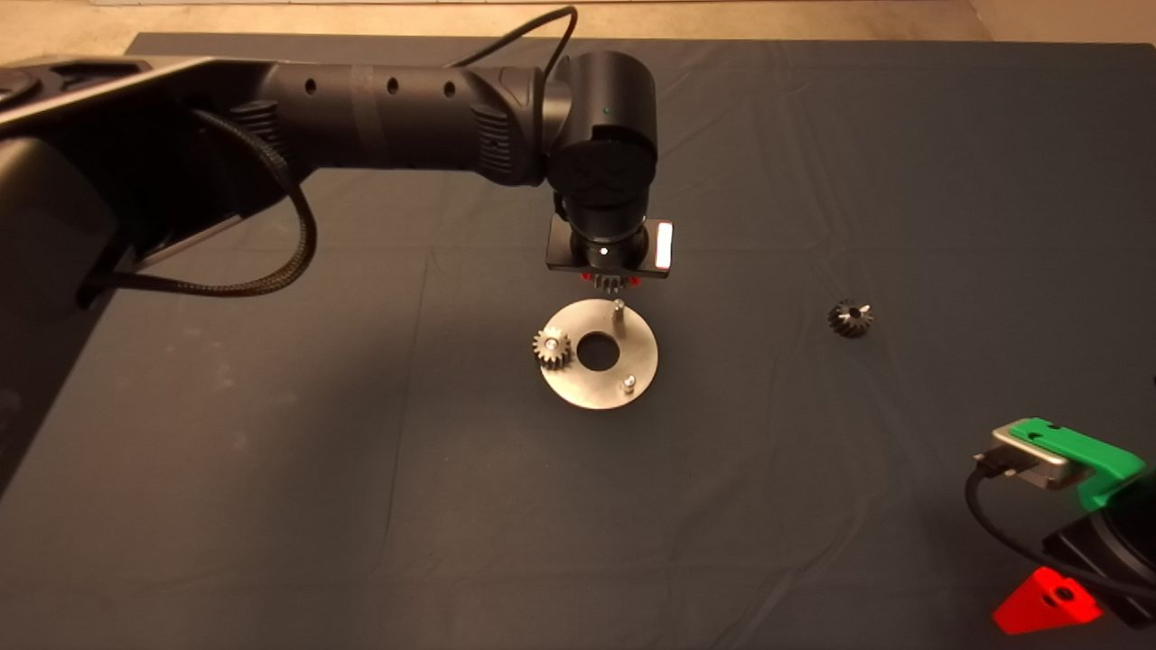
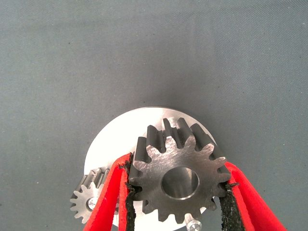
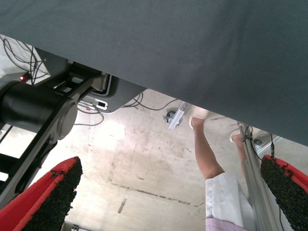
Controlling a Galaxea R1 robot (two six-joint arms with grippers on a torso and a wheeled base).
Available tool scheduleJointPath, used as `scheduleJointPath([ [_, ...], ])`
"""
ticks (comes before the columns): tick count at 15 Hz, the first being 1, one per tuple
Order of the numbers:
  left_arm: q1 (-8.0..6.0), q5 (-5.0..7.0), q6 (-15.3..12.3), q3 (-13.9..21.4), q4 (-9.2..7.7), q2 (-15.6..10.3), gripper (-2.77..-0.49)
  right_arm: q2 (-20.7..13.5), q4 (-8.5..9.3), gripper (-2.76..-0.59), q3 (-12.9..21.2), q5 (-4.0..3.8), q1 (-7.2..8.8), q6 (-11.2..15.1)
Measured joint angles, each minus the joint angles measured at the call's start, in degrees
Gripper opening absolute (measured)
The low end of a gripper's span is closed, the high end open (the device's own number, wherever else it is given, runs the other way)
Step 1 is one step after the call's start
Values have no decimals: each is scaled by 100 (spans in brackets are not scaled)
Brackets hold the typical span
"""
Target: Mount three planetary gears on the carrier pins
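Note:
My left gripper hangs just above the far edge of the shiny disc, shut on a silver planetary gear. That gear sits flat between the red fingers, a little above and apart from the bare far carrier pin. A second gear sits on the left pin and also appears in the left wrist view as the mounted gear. The near right pin is bare. A third gear lies on the mat to the right. My right gripper is parked at the lower right, open.
The dark mat covers the table, with light folds around the disc. The left arm spans the upper left. Past the mat's edge, the right wrist view takes in the floor, cables, a robot base and a person's legs.

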Motion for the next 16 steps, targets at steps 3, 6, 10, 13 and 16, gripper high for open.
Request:
scheduleJointPath([
  [3, 1, 0, -6, 6, 0, 7, -239, -50, 0, -61, -11, 2, 20, -121],
  [6, 34, -4, -6, -63, 3, 10, -239, -68, 0, -61, -11, -2, 33, -204],
  [10, 50, 16, 20, -392, -2, 35, -239, -68, 0, -61, -22, -2, 63, -243],
  [13, 83, 28, 118, -485, 2, 60, -239, -82, 0, -61, -22, 0, 63, -245],
  [16, 257, 18, 123, -485, -6, 83, -239, -83, 0, -61, -22, -5, 63, -247],
])
